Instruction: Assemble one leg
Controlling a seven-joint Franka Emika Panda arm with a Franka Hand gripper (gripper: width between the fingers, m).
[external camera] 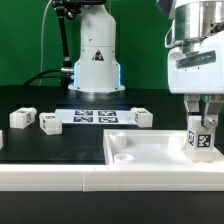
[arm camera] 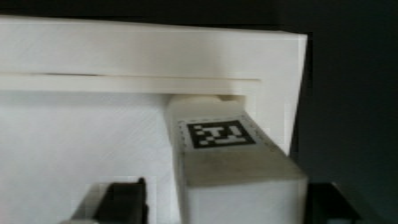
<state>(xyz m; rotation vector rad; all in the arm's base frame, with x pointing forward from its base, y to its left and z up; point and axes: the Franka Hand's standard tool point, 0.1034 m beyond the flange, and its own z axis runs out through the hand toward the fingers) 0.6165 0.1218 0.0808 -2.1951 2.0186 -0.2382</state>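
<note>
A leg, a small white block with a marker tag on its face, stands upright at the corner of the large white panel on the exterior view's right. My gripper is right over it, one finger on each side of its top. In the wrist view the leg sits between the dark fingers. A strip of white panel shows between one finger and the leg, so the jaws stand open around it. Four more legs lie on the table.
The marker board lies on the black table behind the panel, in front of the arm's base. A white ledge runs along the front edge.
</note>
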